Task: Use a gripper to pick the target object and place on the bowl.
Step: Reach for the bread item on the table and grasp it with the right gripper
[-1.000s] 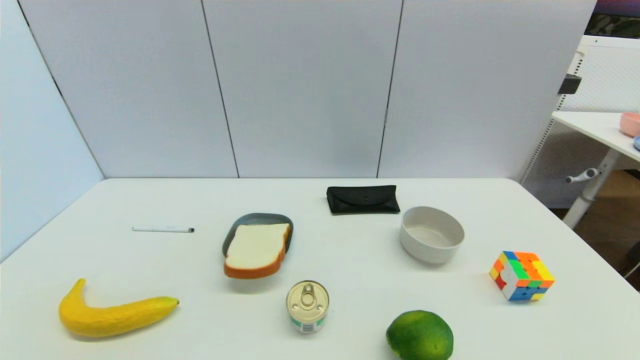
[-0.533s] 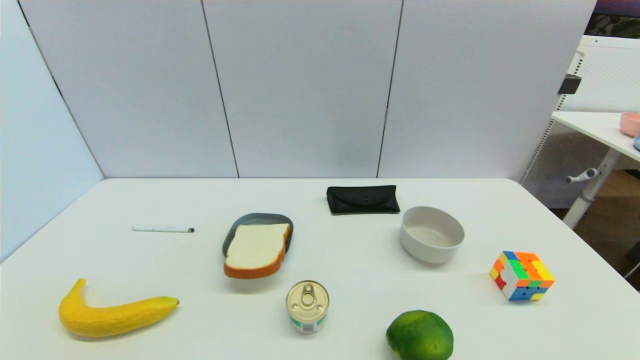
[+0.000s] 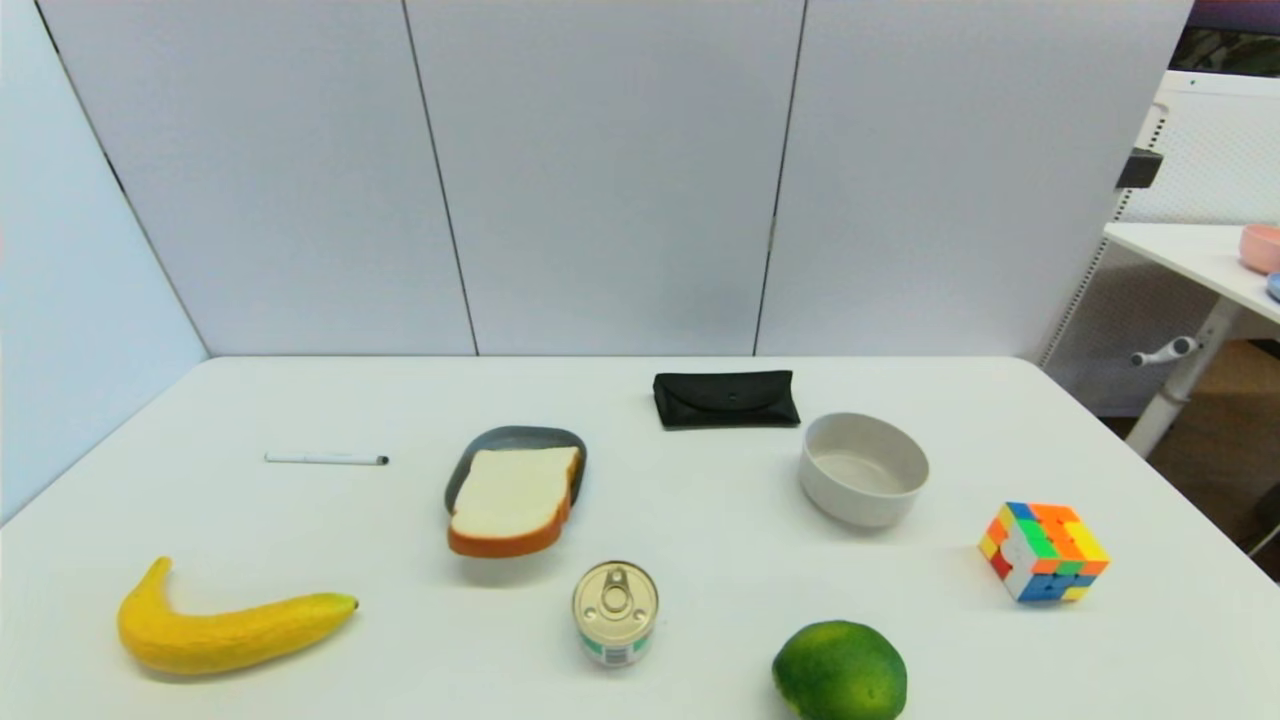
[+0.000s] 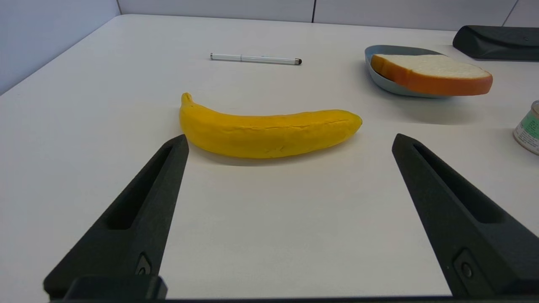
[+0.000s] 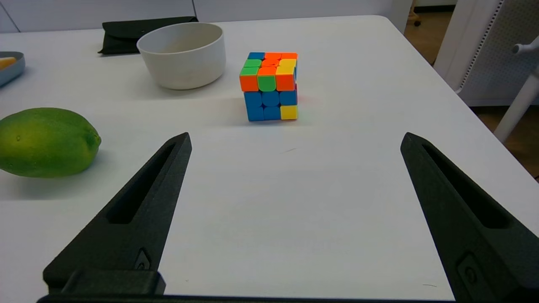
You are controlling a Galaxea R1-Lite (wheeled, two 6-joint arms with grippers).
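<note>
The toast slice [image 3: 515, 500], white with an orange-brown crust, lies on a flat grey plate [image 3: 500, 441] at the table's middle; it also shows in the left wrist view [image 4: 433, 73]. The off-white bowl [image 3: 863, 468] stands empty to its right, and it shows in the right wrist view [image 5: 183, 52]. Neither gripper shows in the head view. My left gripper [image 4: 289, 141] is open and empty, low over the table just short of the banana [image 4: 265, 132]. My right gripper [image 5: 295, 139] is open and empty, short of the colour cube [image 5: 269, 85].
A banana [image 3: 215, 625] lies front left, a tin can [image 3: 615, 610] and a green fruit [image 3: 840, 670] at the front, a colour cube [image 3: 1043, 550] at the right, a black pouch [image 3: 726, 398] behind the bowl, a pen [image 3: 326, 459] at the left.
</note>
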